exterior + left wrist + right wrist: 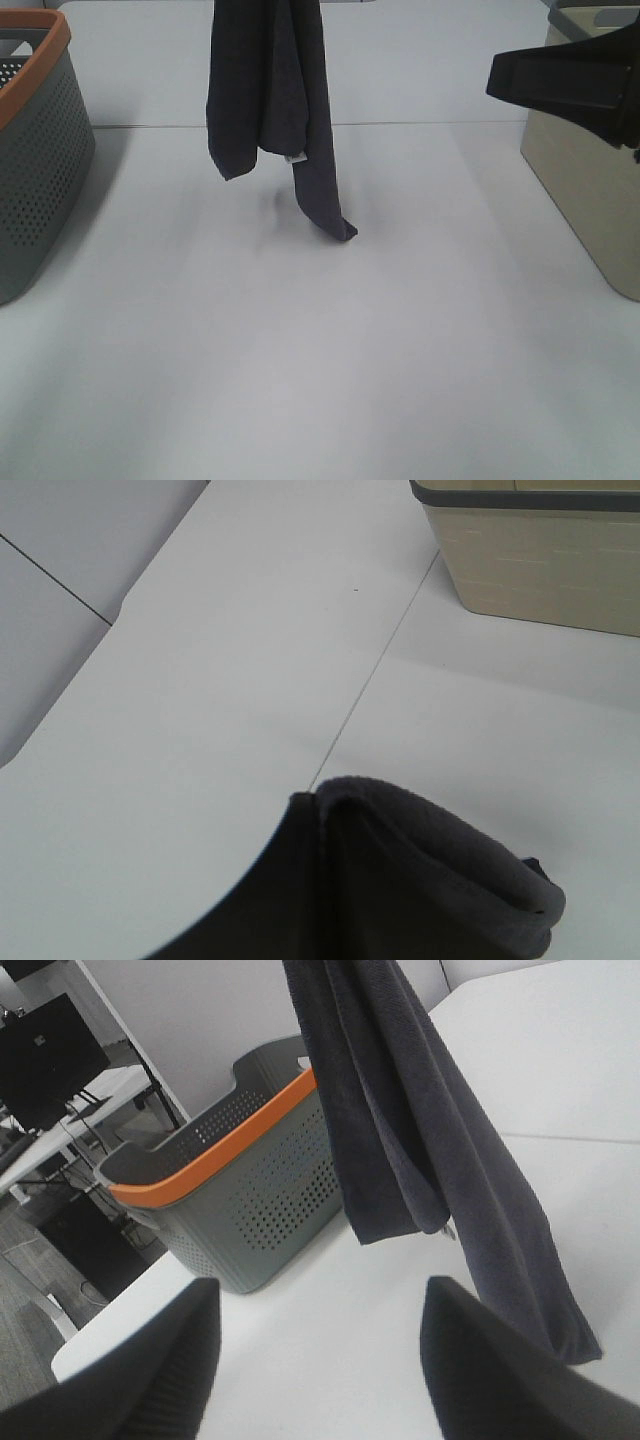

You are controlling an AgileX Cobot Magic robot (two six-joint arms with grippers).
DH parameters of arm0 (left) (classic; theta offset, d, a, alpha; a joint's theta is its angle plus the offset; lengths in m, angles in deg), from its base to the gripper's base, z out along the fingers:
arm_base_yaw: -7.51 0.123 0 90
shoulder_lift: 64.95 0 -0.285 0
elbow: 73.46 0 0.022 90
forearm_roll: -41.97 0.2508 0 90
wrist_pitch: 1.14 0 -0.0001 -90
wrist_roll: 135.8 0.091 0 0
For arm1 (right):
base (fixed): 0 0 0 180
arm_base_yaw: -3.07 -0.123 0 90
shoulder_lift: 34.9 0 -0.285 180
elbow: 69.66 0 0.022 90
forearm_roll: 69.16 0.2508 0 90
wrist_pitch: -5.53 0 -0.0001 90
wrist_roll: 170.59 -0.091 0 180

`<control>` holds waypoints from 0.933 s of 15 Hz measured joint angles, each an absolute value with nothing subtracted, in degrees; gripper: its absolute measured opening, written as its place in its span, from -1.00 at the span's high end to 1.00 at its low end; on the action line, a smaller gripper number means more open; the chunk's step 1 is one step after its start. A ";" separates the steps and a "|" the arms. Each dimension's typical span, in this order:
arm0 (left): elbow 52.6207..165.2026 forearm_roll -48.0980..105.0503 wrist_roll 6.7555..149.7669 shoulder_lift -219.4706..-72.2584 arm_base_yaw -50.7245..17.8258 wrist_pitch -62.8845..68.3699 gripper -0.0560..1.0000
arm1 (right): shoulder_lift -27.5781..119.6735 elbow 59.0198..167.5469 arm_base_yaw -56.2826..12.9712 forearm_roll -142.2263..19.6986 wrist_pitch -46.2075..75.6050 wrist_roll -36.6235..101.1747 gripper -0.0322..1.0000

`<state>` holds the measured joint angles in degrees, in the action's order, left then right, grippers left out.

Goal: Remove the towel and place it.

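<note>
Honestly, the towel (268, 90) hangs bunched below the left gripper (318, 890), which is clamped shut on it. The right gripper (315, 1310), wide open and empty, faces it and could snag just one fold, leaving it twisted.

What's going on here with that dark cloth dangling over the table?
The robot's left hand is shut on a dark towel, which hangs over the white table, its lowest tip near the surface. The right hand is open and empty, off to its right. A grey orange-rimmed basket stands on the left, a beige bin on the right.
</note>
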<state>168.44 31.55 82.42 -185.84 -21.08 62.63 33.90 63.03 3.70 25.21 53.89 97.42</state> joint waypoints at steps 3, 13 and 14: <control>168.44 31.43 82.19 -185.84 -21.08 62.63 0.89 | 46.62 64.52 3.70 29.68 58.59 109.74 -0.22; 168.44 30.74 82.19 -189.39 -21.08 62.63 0.89 | 68.79 82.40 -16.29 30.65 43.81 117.19 -0.20; 168.44 30.74 82.19 -189.39 -21.08 62.63 0.89 | 70.57 84.52 -17.95 30.65 43.81 118.45 -0.20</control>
